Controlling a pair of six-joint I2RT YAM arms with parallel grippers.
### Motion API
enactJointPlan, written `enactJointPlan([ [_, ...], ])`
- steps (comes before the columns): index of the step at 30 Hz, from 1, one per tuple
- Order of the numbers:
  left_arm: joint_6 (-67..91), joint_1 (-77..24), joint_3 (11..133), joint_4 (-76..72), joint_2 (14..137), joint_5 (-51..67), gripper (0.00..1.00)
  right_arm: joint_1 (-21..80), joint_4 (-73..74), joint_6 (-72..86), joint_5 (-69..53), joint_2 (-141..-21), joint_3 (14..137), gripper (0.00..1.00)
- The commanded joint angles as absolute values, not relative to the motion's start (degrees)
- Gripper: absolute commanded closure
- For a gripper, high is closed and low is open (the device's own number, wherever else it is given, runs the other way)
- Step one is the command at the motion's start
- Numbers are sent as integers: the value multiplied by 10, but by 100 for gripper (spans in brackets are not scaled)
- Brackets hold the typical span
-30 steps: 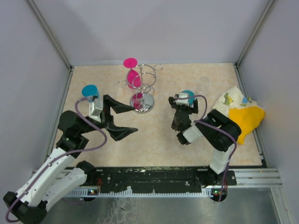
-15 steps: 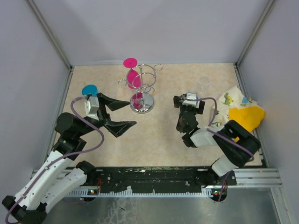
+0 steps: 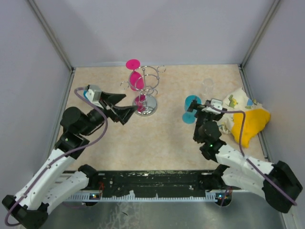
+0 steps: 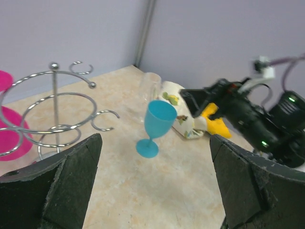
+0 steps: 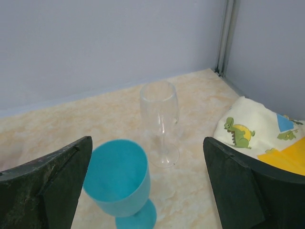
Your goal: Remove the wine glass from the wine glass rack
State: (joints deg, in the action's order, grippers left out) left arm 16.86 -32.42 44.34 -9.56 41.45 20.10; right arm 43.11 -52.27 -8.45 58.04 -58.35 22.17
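Curled silvery wire rack (image 3: 152, 108), pink glass (image 3: 136, 78)

Blue glass (image 5: 119, 183) sits upright between the wide-apart fingers (image 5: 45, 188), clear glass (image 5: 159, 121) just behind it, dino-print cloth (image 5: 252, 131) off right.

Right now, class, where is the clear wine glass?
In the top view, the clear wine glass stands upright toward the table's far right corner, just beyond a turquoise wine glass and left of the dinosaur-print cloth.
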Motion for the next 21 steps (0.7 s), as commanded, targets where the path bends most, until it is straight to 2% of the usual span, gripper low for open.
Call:
enactJointPlan([
  [1,196,-323,499,-38,444,60,0,440,-364,-37,597,-478,262,1],
  [2,202,-322,518,-23,462,32,3,440,-338,-31,592,-458,270,1],
  [3,206,-317,535,-5,477,4,14,441,-306,-21,586,-438,279,1],
  [5,241,-291,573,44,513,-46,50,441,-262,-11,564,-404,292,1],
  [6,275,-259,590,70,535,-41,63,441,-239,-3,553,-389,298,1],
  [7,315,-212,600,83,552,17,67,442,-219,6,541,-374,305,1],
  [8,330,-151,599,81,574,92,68,441,-200,14,531,-363,309,1],
  [11,462,-32,581,28,642,241,55,442,-147,34,498,-339,323,1],
  [15,493,-6,624,2,741,287,40,442,-105,54,474,-318,330,1],
  [21,541,-2,673,-109,857,345,37,442,-82,76,443,-308,339,1],
])
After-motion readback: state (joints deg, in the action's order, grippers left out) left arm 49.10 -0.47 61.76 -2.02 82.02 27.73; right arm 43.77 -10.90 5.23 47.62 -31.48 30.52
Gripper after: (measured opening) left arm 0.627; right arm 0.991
